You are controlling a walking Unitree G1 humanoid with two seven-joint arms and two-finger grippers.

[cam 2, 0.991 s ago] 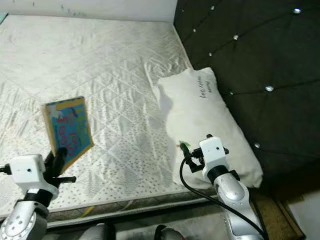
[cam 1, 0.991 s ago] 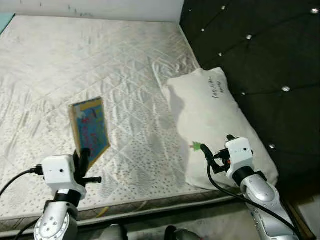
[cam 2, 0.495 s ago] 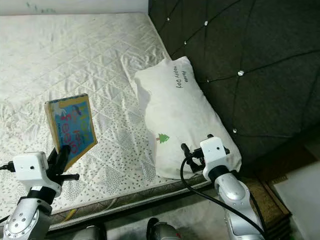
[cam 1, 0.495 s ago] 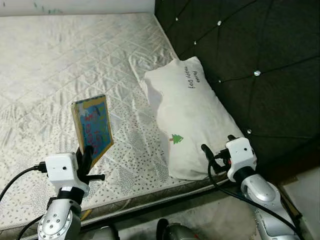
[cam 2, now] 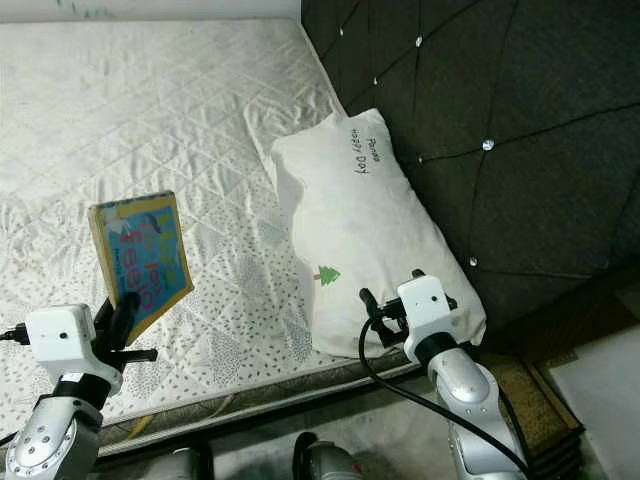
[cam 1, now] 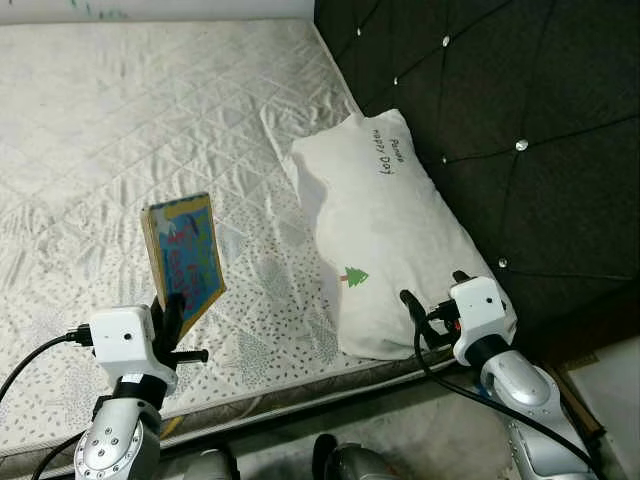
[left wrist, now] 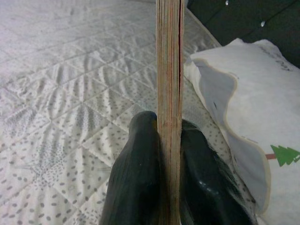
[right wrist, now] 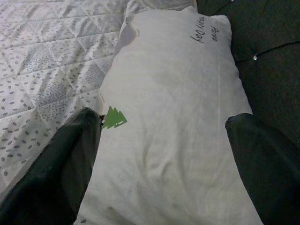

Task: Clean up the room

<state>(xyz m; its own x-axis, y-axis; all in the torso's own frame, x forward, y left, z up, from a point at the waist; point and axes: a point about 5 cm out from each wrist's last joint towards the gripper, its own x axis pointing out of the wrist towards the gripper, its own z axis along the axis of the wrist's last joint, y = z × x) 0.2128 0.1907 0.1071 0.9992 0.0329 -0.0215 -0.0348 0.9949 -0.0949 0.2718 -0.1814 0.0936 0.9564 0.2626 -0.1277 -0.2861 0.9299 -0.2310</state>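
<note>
My left gripper [cam 1: 172,312] is shut on the lower edge of a thin children's board book [cam 1: 183,254] with a blue, colourful cover, held upright above the mattress's near side. In the left wrist view the book's edge [left wrist: 169,70] stands between the two black fingers [left wrist: 136,178]. My right gripper [cam 1: 418,312] is open, hovering at the near end of a white pillow [cam 1: 384,225] with a small green tree print [right wrist: 114,117] and "Happy Day" lettering. The pillow lies along the headboard on the mattress's right side.
A bare quilted white mattress [cam 1: 120,130] spreads to the left and far side. A dark tufted headboard [cam 1: 500,100] with shiny buttons rises on the right. The mattress's front edge [cam 1: 280,395] runs just before my arms, with floor and a brown mat [cam 2: 535,395] at lower right.
The camera has swung right and then settled, so the pillow and headboard shifted in the picture. The book stays in my left gripper, and the right gripper stays open by the pillow's near end.
</note>
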